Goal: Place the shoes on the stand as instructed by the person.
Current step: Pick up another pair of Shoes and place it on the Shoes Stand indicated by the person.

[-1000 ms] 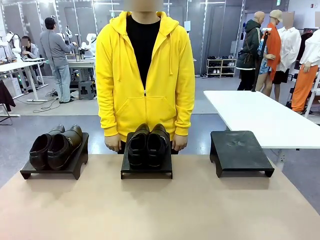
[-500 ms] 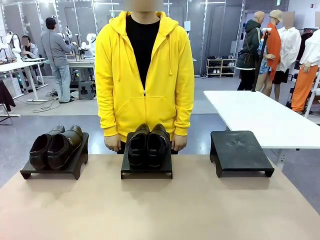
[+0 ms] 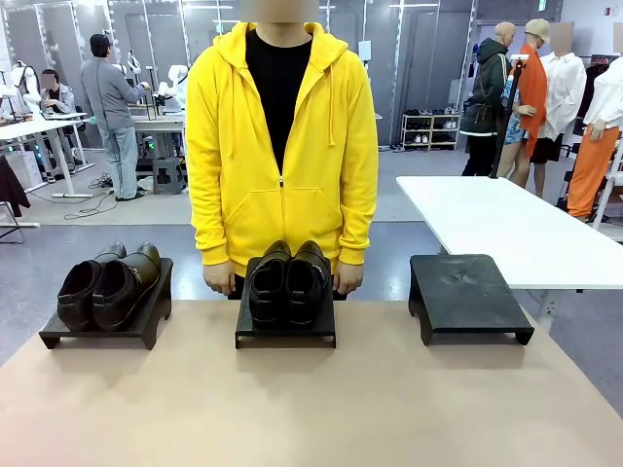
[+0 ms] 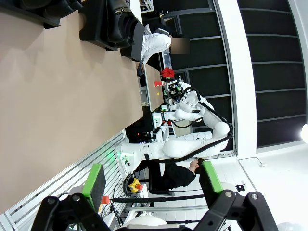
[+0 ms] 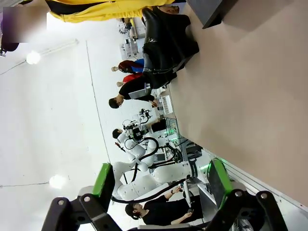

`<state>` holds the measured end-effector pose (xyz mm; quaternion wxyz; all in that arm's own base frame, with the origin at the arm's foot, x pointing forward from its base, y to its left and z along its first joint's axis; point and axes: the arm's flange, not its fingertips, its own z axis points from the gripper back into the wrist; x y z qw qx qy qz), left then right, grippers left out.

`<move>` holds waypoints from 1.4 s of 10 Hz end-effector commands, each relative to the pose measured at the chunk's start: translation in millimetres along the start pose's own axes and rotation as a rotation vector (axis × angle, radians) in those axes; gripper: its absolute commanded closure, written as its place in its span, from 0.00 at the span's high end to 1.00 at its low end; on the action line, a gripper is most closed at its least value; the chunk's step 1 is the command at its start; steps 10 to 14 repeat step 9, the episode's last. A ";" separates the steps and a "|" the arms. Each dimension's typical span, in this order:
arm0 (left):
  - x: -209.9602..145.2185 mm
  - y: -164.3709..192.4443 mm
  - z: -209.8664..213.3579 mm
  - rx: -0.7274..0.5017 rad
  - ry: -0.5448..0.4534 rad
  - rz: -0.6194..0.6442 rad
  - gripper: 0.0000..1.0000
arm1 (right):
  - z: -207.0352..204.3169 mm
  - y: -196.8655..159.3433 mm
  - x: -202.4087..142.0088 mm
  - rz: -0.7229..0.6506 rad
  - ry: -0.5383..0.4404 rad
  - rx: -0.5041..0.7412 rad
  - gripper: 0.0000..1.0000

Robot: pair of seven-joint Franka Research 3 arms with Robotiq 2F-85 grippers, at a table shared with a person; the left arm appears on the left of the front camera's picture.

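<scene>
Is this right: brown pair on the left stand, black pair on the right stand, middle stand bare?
Not quite. The black pair sits on the middle stand, and the right stand is the bare one, as the front view shows. The brown pair is on the left stand, as you said.

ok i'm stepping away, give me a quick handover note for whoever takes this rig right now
Left gripper: open, nothing between the green pads, held off the table.
Right gripper: open, also holding nothing.
Dark brown shoes: side by side on the left stand.
Black shoes: on the middle stand, right in front of the person, whose hands hang beside it.
Right stand: nothing on it.
Done: both pairs sit on stands.
Left: the person is not pointing at anything; watch for an instruction on which pair goes where, probably involving the free right stand.
</scene>
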<state>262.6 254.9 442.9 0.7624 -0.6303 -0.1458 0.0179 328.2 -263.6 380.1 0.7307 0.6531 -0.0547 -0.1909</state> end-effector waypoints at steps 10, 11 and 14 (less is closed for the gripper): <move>-3.3 -1.8 1.1 -0.005 0.014 -0.012 1.00 | -2.5 0.2 -6.0 0.003 -0.002 -0.008 1.00; -3.3 -1.8 1.1 -0.005 0.014 -0.012 1.00 | -2.5 0.2 -6.0 0.003 -0.002 -0.008 1.00; -3.3 -1.8 1.1 -0.005 0.014 -0.012 1.00 | -2.5 0.2 -6.0 0.003 -0.002 -0.008 1.00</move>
